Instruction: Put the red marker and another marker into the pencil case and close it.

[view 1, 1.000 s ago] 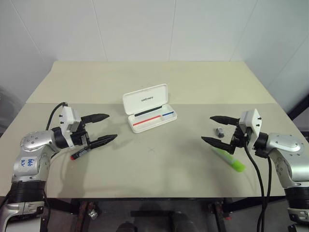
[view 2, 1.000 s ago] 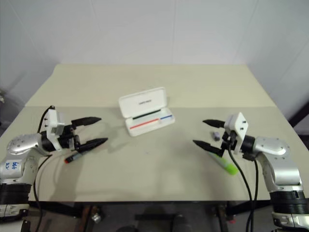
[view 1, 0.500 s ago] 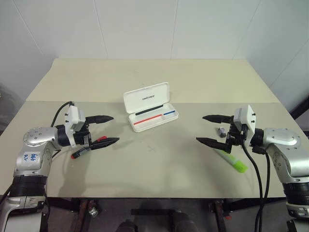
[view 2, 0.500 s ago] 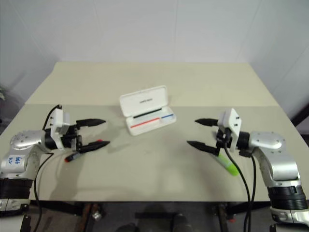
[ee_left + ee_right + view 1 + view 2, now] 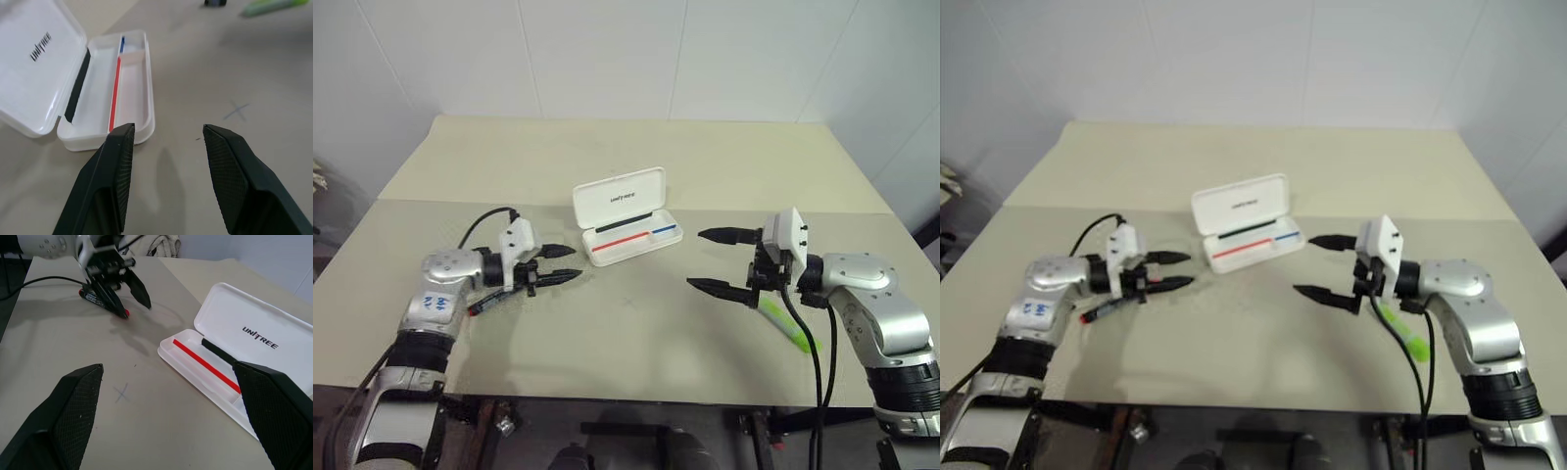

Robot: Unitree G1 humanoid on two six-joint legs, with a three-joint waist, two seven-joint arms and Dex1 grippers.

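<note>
Nothing is packed yet: the pencil case (image 5: 625, 212) lies open mid-bench, the red marker (image 5: 490, 300) beside the spread, empty left tool (image 5: 564, 265), the green highlighter (image 5: 790, 324) under the spread right tool (image 5: 710, 259).

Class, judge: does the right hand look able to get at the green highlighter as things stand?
Probably yes: the right hand is open, and the green highlighter lies uncovered on the table beside that arm.

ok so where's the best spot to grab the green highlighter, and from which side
Probably mid-barrel, coming down from above with the jaws across its width. The green highlighter lies flat on the table, slanting toward the near edge, just below the right gripper, whose jaws stand wide open. Its far end is hidden behind that arm.
</note>
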